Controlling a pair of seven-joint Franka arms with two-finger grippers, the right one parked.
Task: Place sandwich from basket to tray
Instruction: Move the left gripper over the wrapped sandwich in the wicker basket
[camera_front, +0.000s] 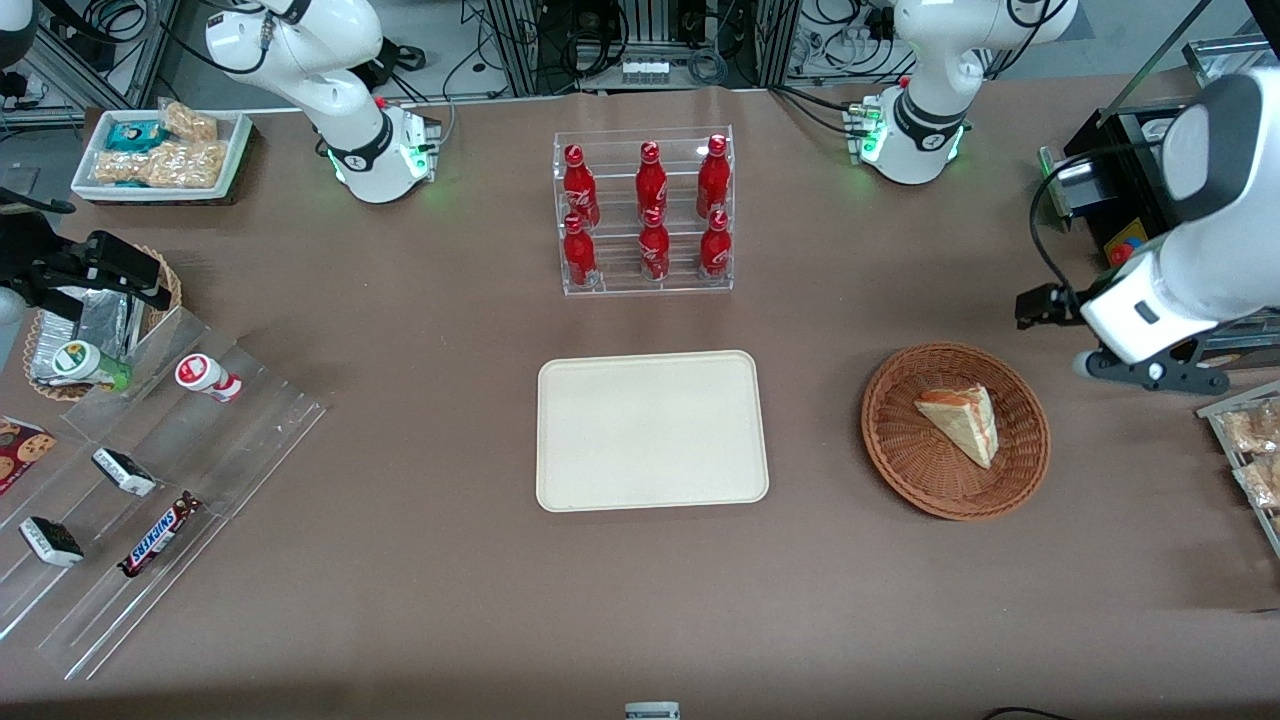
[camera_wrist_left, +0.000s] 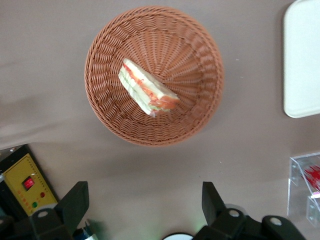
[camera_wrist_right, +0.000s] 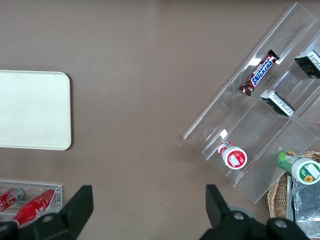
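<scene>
gripper: my gripper (camera_wrist_left: 145, 205) hangs in the air, well clear of the table, toward the working arm's end, farther from the front camera than the basket; black fingers (camera_wrist_left: 76, 201) spread wide, nothing between them
sandwich: triangular wedge (camera_front: 962, 421) (camera_wrist_left: 147, 90) lying on its side in the basket; smooth white bread, cut face striped orange-red and pale; thin point aims toward the front camera
basket: round, shallow, brown wicker (camera_front: 900, 455) (camera_wrist_left: 199, 114); tight radial weave running out from the centre; sits flat on the table, beside the tray and apart from it
tray: flat cream-beige rectangle (camera_front: 650, 430) (camera_wrist_left: 304, 65) (camera_wrist_right: 31, 109); rounded corners, low rim, matte surface; bare
table: brown matte cloth (camera_front: 400, 560), slight creases
bottle rack: clear acrylic, stepped (camera_front: 644, 212); six glossy red bottles upright in two rows; farther from the front camera than the tray
snack steps: clear acrylic tiers (camera_front: 150, 500) toward the parked arm's end; wrapped bars and a small white cup lie on them
control box: yellow panel with a red switch (camera_wrist_left: 25, 181), near my gripper
</scene>
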